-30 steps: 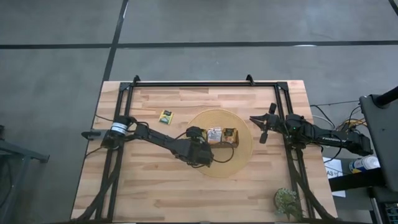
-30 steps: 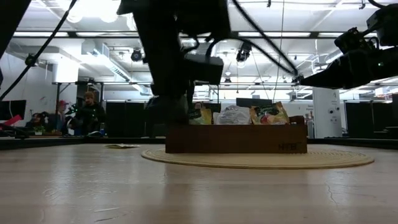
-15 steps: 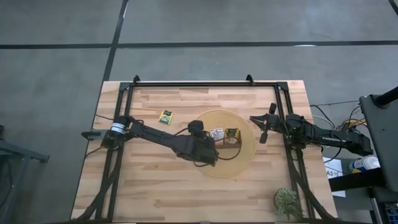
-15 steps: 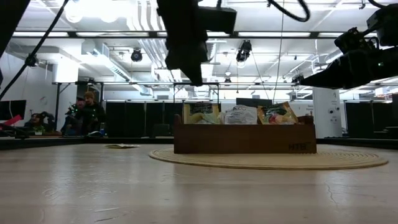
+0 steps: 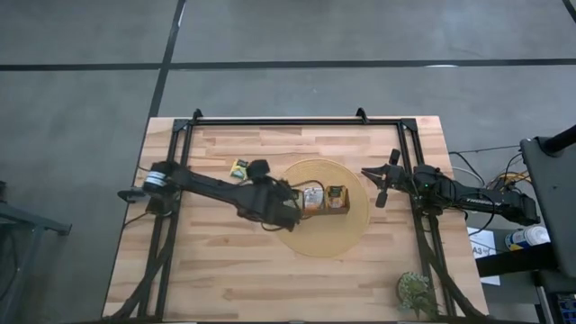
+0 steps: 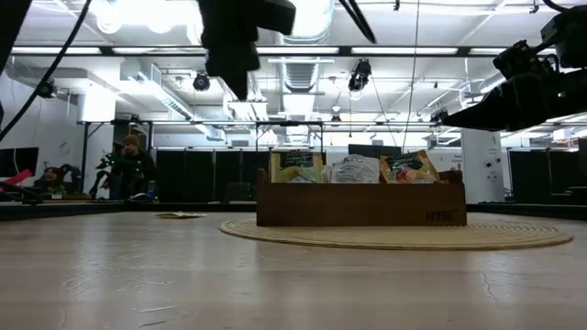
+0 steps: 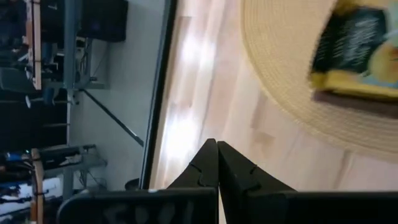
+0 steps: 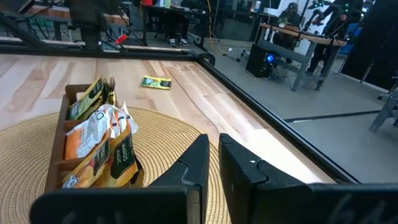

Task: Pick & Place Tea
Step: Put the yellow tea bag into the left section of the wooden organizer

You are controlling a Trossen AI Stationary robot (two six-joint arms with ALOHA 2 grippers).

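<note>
Seemingly crinkly tea packets (image 8: pixel 99 140) fill wooden tray (image 8: pixel 59 149).

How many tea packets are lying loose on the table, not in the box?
1. A yellow-green packet lies flat on the table, off the round mat, beside the left arm. The arm may hide others.

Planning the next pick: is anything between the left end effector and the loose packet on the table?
Nothing visible: the shut left end effector hangs above bare wood near the small yellow-green tea packet.
</note>
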